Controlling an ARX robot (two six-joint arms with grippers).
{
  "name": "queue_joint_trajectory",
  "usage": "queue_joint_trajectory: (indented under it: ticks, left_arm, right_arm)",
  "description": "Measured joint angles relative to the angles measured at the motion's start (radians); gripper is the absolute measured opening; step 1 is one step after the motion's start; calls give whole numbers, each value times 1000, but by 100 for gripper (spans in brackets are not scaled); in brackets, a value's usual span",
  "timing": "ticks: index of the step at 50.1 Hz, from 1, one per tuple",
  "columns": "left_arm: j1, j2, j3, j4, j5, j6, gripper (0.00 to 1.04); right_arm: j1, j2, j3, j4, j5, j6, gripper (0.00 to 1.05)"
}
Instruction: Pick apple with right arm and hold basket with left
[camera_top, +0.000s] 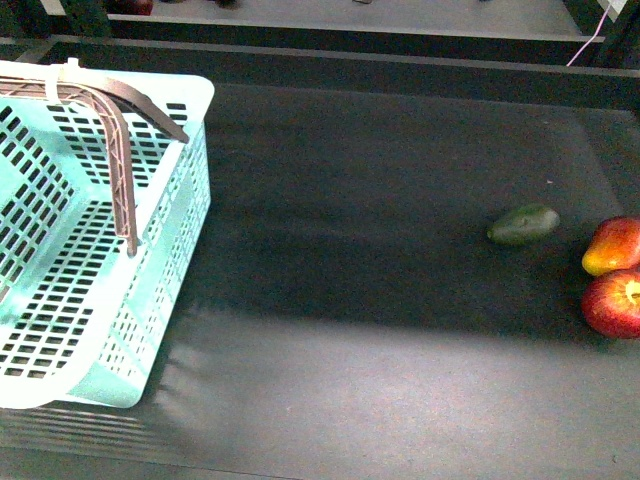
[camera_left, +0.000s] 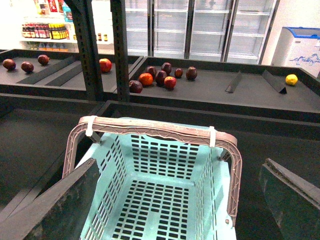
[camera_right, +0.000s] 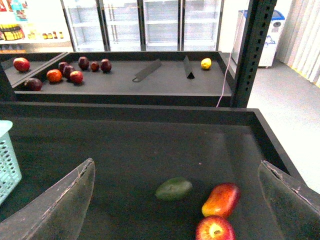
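While the right jaws stand spread wide, the apple (camera_right: 215, 230) lies untouched ahead of them.

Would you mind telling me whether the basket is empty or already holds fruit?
Empty: the basket shows only bare slotted floor in the left wrist view, and the apple lies outside on the dark surface.

Glass-door fridges (camera_left: 200, 30) line the wall behind dark shelving (camera_left: 215, 92).
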Motion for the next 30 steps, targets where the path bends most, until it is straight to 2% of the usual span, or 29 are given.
queue_joint_trajectory:
  ticks: [30]
  left_arm:
    - [0, 0, 0, 0, 0, 0, 98]
  right_arm:
    - [0, 0, 0, 0, 0, 0, 96]
